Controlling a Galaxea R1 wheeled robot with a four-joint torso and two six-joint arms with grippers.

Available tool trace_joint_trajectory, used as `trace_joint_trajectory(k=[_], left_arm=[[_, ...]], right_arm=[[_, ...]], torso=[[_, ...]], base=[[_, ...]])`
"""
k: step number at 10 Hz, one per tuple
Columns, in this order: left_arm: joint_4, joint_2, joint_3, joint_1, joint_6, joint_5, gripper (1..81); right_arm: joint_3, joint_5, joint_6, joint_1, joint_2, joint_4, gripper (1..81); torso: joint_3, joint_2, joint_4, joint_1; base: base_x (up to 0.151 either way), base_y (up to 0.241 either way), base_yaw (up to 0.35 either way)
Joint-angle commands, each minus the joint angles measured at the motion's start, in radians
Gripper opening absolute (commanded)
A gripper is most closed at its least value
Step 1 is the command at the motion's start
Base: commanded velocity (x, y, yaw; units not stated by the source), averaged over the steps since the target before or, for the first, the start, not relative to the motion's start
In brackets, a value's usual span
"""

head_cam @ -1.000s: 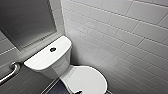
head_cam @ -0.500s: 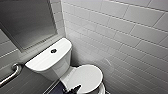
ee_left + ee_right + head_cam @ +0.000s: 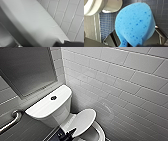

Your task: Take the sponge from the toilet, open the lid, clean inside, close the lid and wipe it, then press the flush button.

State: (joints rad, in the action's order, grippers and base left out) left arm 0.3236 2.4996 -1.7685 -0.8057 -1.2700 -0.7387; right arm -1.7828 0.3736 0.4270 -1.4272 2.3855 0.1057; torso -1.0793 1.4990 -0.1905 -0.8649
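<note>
Right gripper (image 3: 136, 37) clamps sponge (image 3: 135, 23), long axis outward; left gripper (image 3: 68, 133) by lid (image 3: 83, 120): lifting it

- The flush button (image 3: 53, 98) sits centred on the tank top of the toilet (image 3: 53, 114).
- The lid (image 3: 83, 122) tilts up before the tank, with the left gripper (image 3: 68, 134) at its near edge.
- The sponge (image 3: 135, 25) sits in the right gripper (image 3: 134, 43), above the floor (image 3: 109, 25).

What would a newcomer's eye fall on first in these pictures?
The bright blue sponge looms large in the right wrist view, over dark blue floor tiles. In the head view, the white toilet sits against white wall tiles, its lid partly raised beside the left gripper.
</note>
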Motion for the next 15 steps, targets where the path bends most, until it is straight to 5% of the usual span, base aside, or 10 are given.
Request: trace_joint_trajectory(k=[1, 9, 15], left_arm=[[-0.153, -0.099, 0.050, 0.176, 0.024, -0.107, 81.1], [-0.397, -0.263, 0.015, 0.152, 0.034, -0.156, 81.1], [-0.466, -0.350, -0.040, 0.041, 0.024, -0.185, 81.1]], right_arm=[[0.023, -0.050, -0.001, 0.006, -0.046, 0.005, 1.0], [0.040, -0.048, -0.002, -0.005, -0.053, 0.009, 1.0], [0.037, -0.048, -0.001, -0.005, -0.053, 0.008, 1.0]], torso=[[0.000, 0.000, 0.000, 0.000], [0.001, 0.000, 0.000, 0.000], [0.001, 0.000, -0.002, 0.000]], base=[[0.000, 0.000, 0.000], [0.000, 0.000, 0.000], [0.000, 0.000, 0.000]])
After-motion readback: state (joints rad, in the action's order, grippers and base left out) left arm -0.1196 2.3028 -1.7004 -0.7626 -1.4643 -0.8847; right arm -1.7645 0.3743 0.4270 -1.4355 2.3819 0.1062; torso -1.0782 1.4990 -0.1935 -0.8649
